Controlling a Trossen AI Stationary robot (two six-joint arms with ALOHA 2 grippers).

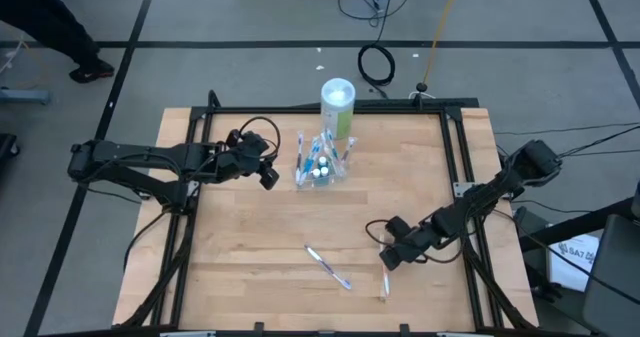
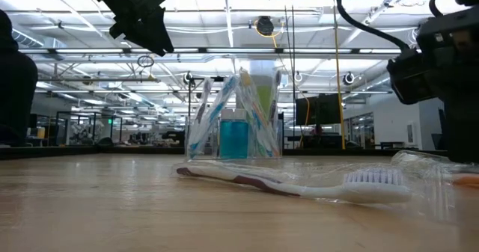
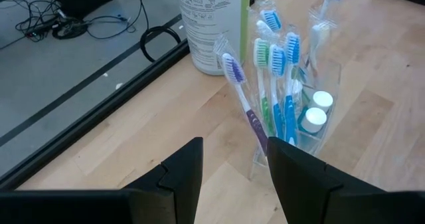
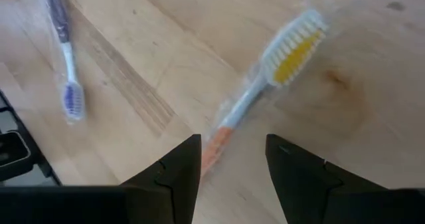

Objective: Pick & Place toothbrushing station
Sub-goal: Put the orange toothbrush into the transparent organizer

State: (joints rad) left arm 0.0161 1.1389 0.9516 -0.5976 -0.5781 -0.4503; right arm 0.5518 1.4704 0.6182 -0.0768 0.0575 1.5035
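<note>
Just short of the slim, light, film-wrapped orange-handled toothbrush [image 4: 265,84], likely slippery and best pinched mid-handle, the right gripper [image 4: 232,161] hovers, fingers spread, over the wooden surface [image 4: 166,38].

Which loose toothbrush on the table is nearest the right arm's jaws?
The orange-handled toothbrush with yellow bristles, right before the right gripper; the purple toothbrush lies farther off.
</note>
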